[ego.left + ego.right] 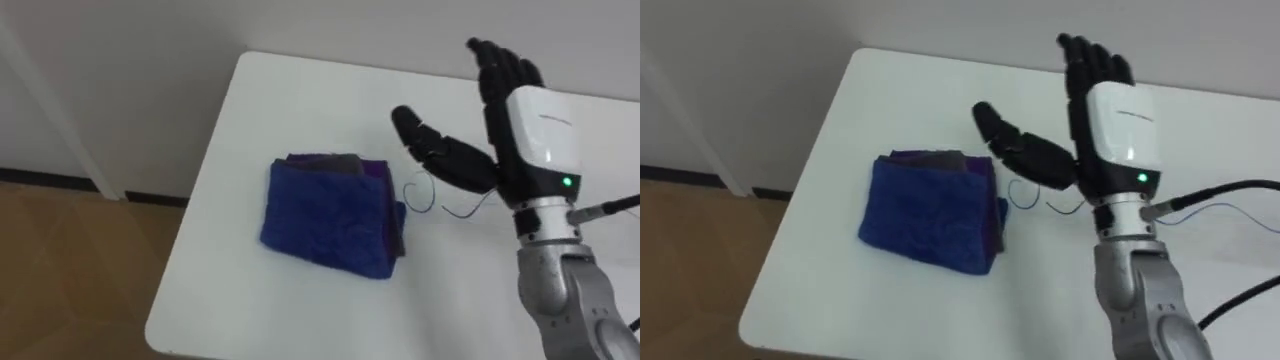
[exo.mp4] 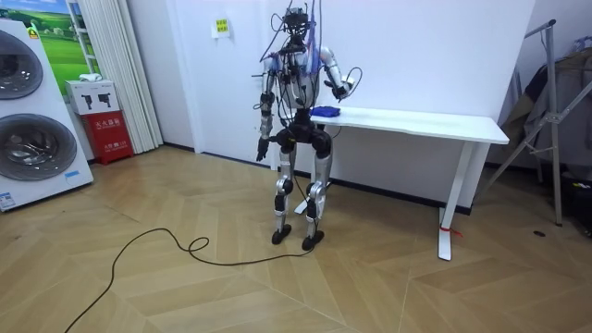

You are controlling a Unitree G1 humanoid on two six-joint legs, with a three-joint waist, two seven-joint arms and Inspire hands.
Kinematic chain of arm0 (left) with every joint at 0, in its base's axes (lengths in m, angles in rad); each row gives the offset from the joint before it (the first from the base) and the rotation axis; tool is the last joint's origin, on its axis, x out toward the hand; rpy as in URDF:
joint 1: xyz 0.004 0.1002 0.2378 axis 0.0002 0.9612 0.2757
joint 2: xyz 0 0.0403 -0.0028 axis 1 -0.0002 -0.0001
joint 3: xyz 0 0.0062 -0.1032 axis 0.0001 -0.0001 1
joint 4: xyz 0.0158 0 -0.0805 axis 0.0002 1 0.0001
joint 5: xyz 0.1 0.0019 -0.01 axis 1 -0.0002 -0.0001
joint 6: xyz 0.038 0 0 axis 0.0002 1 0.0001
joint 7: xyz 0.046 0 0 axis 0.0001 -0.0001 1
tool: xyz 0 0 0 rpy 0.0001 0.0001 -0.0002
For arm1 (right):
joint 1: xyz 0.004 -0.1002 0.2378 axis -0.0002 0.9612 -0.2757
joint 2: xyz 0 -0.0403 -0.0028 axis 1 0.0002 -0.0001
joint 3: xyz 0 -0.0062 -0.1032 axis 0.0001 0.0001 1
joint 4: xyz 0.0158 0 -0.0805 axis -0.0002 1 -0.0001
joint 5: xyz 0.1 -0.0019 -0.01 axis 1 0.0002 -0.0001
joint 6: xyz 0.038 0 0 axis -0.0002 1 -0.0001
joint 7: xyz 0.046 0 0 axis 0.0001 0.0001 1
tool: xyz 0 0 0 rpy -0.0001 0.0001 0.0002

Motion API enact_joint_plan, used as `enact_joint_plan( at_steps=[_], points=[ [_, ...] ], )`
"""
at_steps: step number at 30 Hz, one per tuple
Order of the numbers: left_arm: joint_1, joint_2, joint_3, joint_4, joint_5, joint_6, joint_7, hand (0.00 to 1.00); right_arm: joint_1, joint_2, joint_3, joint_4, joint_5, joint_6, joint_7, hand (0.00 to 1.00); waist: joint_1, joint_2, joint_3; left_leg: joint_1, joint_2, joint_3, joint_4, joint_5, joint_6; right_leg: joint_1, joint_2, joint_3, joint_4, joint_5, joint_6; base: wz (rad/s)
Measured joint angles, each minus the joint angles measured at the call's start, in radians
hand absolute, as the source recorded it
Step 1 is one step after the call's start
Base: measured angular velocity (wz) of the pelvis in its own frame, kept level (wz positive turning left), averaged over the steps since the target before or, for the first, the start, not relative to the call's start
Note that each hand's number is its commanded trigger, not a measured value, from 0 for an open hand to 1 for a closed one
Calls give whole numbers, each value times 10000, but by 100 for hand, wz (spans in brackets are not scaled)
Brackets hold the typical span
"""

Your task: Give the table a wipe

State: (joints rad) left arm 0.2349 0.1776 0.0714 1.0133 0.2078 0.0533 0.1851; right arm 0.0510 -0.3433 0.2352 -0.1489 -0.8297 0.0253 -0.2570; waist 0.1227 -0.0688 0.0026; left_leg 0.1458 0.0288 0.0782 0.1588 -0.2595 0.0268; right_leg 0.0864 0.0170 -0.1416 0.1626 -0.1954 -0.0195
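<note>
White table ends at an edge well left of my right hand; the left hand hangs by my side. The folded blue cloth lies just left of and below the raised right hand, untouched. That hand is spread wide and empty. My worry: a careless leftward sweep shoves the cloth off that edge.
</note>
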Motion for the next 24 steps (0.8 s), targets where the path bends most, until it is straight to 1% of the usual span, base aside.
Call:
enact_joint_plan(
  at_steps=[3,5,6,8,9,12,13,14,15,16,17,18,19,20,21,22,23,24],
  points=[
    [30,14,-25,158,10,-91,-1,0,-1,-1,345,60,4,-152,127,0,112,-58,-2,5,1,-5,-13,0,0,65,-42,-9,-111,15,-5,0],
    [13,19,-156,174,10,-116,0,0,-4,0,575,344,5,-234,260,0,133,-110,23,28,-22,-3,-12,0,0,111,-29,-11,-125,17,-4,3],
    [-47,20,-186,172,45,-116,0,0,-5,1,691,599,18,-292,311,0,193,-148,25,20,-46,-22,-12,0,0,129,18,11,-125,16,-4,0],
    [-194,26,-191,169,46,-116,-13,0,-16,-2,958,962,3,-281,402,0,249,-177,37,-9,-48,-94,-11,0,0,146,13,-29,-131,17,-4,5],
    [-255,26,-190,164,45,-116,-27,0,-14,0,1031,1054,-40,-286,459,0,244,-172,41,-17,-49,-110,-12,0,0,145,10,-59,-131,17,-4,12],
    [-451,38,-188,-28,24,-152,-66,0,-181,10,1472,1862,-481,-306,702,0,284,-78,104,-4,-52,-153,-10,0,0,162,-12,-158,-137,19,-4,1],
    [-460,39,-186,-32,24,-156,-63,0,-249,13,1581,2091,-569,-295,752,0,283,-66,105,8,-59,-153,1,0,0,174,-24,-172,-137,20,-5,0],
    [-461,46,-187,-63,14,-157,-61,0,-335,46,1797,2468,-810,-219,900,0,275,-70,99,-1,-81,-115,88,0,0,220,-110,-131,-146,24,-9,0],
    [-468,48,-188,-70,1,-162,-60,0,-341,83,1889,2670,-845,-213,968,0,265,-118,94,-40,-97,-69,245,0,0,292,-158,-36,-186,35,-18,16],
    [-473,87,-221,-62,-23,-170,-62,0,-340,329,2081,3170,-821,-96,1056,0,231,-331,172,-620,-311,126,1306,-140,-209,543,-493,666,-405,94,-54,45],
    [-531,78,-452,-90,19,-186,-53,0,-223,484,2108,3480,-845,73,948,0,164,-572,133,-1469,-461,238,1286,-111,-305,542,-722,1340,-436,97,-39,64],
    [-603,54,-573,-123,40,-203,-41,0,-158,504,1972,3465,-844,133,800,0,133,-443,86,-1932,-373,277,849,108,-325,466,-730,1348,-368,74,-5,46],
    [-666,92,-644,-48,62,-195,-12,0,-165,603,1744,3704,-1038,191,738,0,361,-454,-14,-2088,-322,705,1011,660,156,309,-843,1357,-188,-46,366,0],
    [-646,70,-645,91,70,-158,0,0,-266,667,1635,3860,-1316,200,802,0,555,-364,51,-1796,-287,643,938,683,170,307,-849,837,-99,-44,641,-32],
    [-626,77,-646,154,87,-153,0,0,-311,670,1650,3943,-1432,196,864,0,660,-311,73,-1681,-266,471,911,683,170,322,-823,576,-114,-49,656,-43],
    [-610,85,-601,220,214,-142,4,0,-311,677,1656,3968,-1635,197,951,0,819,-226,121,-1470,-230,-8,768,682,169,236,-759,192,-201,27,605,-26],
    [-591,94,-541,269,239,-136,6,0,-321,727,1661,3975,-1783,192,965,0,835,-213,132,-1358,-268,-159,580,677,160,57,-764,-44,-506,365,579,-12],
    [-592,86,-548,290,242,-115,4,0,-316,750,1670,4028,-1872,192,929,0,781,-199,120,-1328,-288,-179,491,671,152,31,-776,-228,-412,339,527,9]
  ],
)
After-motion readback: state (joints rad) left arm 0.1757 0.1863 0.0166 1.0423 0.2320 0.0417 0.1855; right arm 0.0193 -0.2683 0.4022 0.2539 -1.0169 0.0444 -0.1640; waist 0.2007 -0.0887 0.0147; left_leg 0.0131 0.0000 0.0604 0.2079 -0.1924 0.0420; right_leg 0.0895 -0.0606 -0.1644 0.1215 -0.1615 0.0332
